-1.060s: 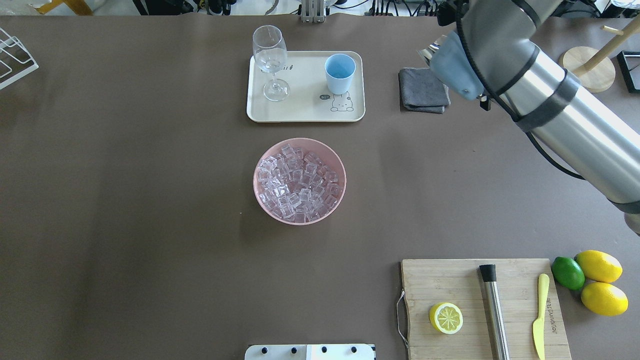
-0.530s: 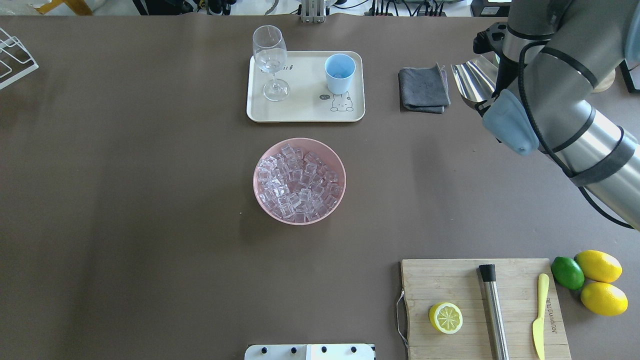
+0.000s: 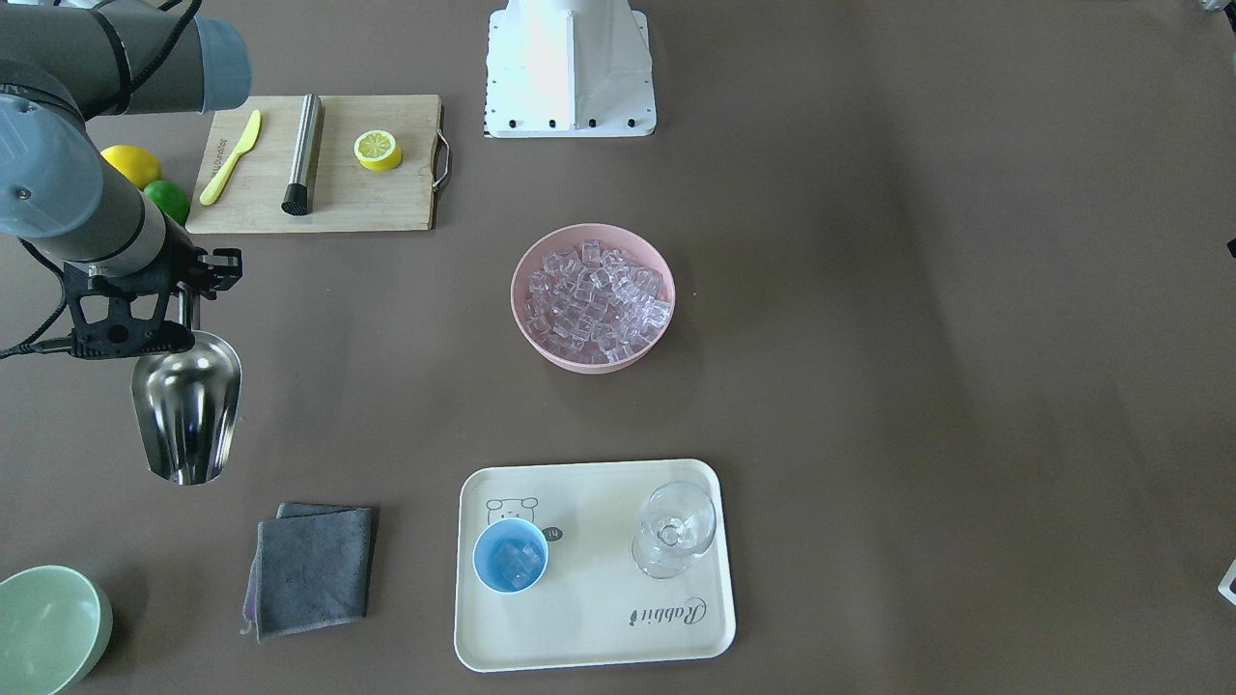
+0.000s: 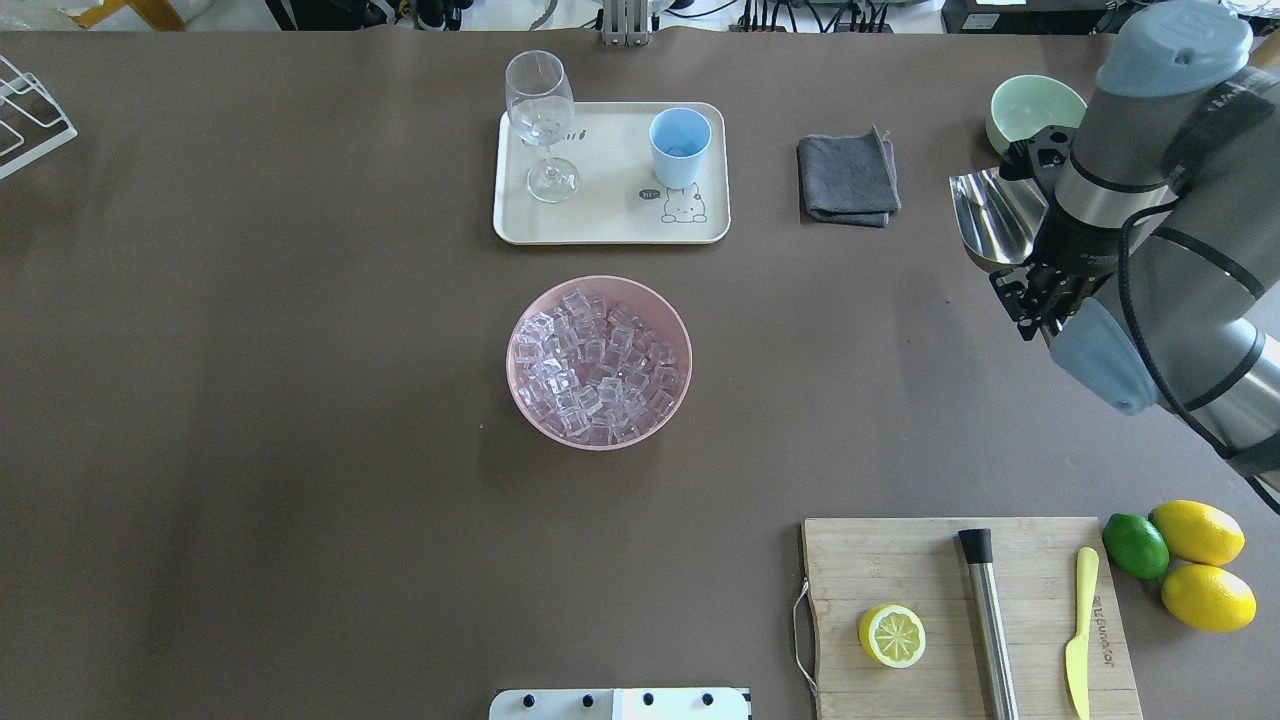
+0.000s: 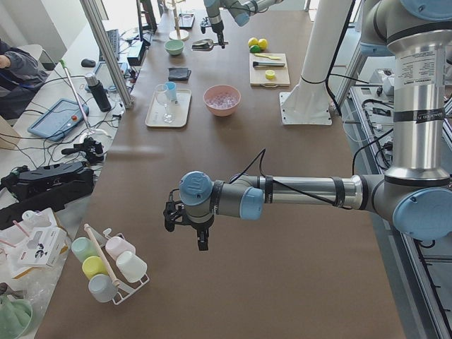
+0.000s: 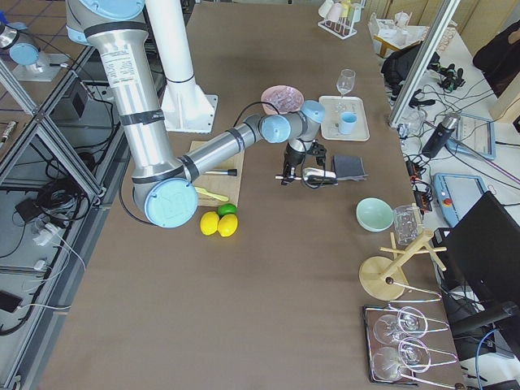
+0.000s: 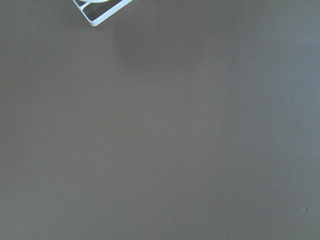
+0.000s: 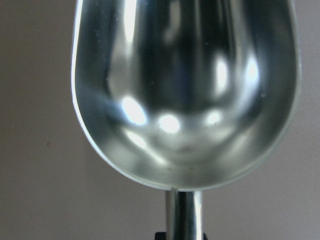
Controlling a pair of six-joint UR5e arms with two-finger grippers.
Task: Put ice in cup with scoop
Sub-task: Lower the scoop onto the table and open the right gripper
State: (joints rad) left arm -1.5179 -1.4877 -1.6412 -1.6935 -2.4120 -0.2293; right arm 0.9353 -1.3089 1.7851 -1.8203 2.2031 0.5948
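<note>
Right gripper — is clamping the short handle of the scoop, its jaws closed on the tube. The trough is facing upward and pointing away from the robot's base; the right wrist view is showing it bare, with no cubes inside. The scoop is sitting to the robot's right of the grey cloth and near the pale green bowl, well apart from the cup.

Left gripper — is hanging low over bare table at the robot's far left. It appears in the left side view only, so I cannot tell whether its jaws are apart or together.

Cup is standing upright on the cream tray, beside a clear wine glass, and is holding a few cubes at its bottom.

Ice is mostly filling the pink bowl at mid-table, between the tray and the robot's base.

Cutting board is lying at the robot's near right, carrying a lemon half, a steel cylinder and a yellow knife.
</note>
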